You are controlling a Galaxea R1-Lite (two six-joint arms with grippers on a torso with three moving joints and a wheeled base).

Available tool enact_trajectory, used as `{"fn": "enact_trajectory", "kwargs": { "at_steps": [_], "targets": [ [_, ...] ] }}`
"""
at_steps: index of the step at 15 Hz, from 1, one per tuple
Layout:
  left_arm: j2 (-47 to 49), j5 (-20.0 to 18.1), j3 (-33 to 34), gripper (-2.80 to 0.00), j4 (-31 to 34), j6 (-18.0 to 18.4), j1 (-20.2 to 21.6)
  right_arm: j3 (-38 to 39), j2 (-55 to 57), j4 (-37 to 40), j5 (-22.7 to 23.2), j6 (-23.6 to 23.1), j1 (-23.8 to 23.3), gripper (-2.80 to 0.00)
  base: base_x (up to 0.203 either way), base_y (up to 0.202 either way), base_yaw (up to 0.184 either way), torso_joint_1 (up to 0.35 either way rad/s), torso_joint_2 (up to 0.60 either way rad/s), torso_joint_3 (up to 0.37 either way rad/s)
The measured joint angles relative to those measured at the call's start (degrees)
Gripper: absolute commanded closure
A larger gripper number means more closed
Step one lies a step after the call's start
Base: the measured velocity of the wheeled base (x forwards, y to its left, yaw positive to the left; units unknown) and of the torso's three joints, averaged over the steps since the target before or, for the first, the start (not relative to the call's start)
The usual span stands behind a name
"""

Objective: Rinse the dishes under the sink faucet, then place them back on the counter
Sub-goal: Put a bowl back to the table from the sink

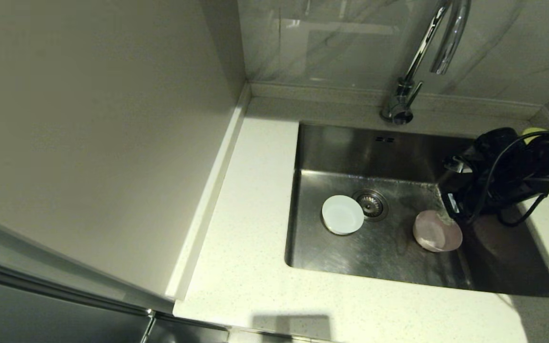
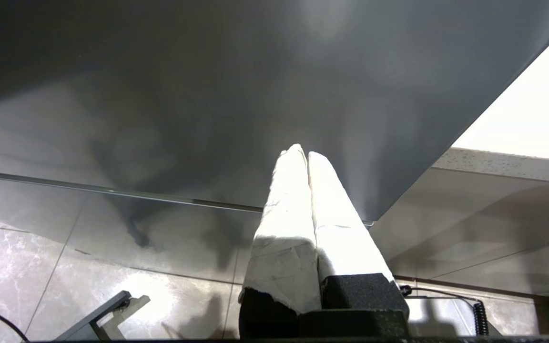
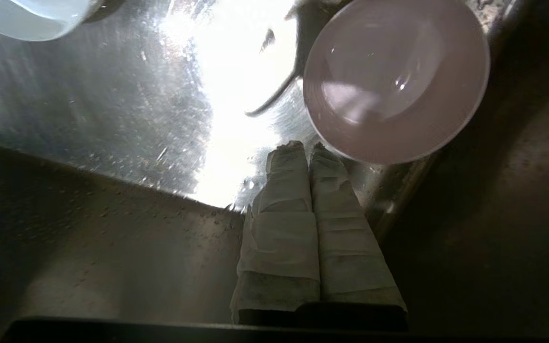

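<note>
Faucet [image 1: 439, 45]: arch of the spout cut off by the head view's upper edge. Yellow-green bowl [image 1: 534, 132]: only a sliver of rim visible behind the right arm [image 1: 517, 171], whose fingertips show at the pink bowl's rim in that view. White bowl [image 3: 31, 16]: cropped at the right wrist view's edge. Pink bowl [image 1: 436, 232]: rim partly covered by the arm.

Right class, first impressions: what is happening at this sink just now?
A robot is handling small bowls. Its right gripper reaches into the steel sink, fingers shut and empty, just beside the pink bowl. The white bowl sits next to the drain. A yellow-green bowl peeks out behind the arm. No water shows at the faucet. The left gripper hangs shut off to the side, away from the sink.
</note>
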Motion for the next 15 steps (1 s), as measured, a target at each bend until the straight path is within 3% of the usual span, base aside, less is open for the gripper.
{"fn": "enact_trajectory", "kwargs": {
  "at_steps": [1,5,15],
  "targets": [
    [0.0,0.01,0.0,0.0,-0.02,0.01,0.0,2.56,0.24,-3.47,-0.7,-0.19,0.26,-2.8,0.0,0.0,0.0,0.0,0.0,0.0],
    [0.0,0.01,0.0,0.0,-0.02,0.01,-0.02,9.98,2.12,-15.04,-3.61,-2.01,1.74,-2.8,0.0,0.0,0.0,0.0,0.0,0.0],
    [0.0,0.01,0.0,0.0,-0.02,-0.01,0.0,9.29,7.56,-24.84,-6.69,-1.76,2.72,-2.8,0.0,0.0,0.0,0.0,0.0,0.0]
  ]
}}
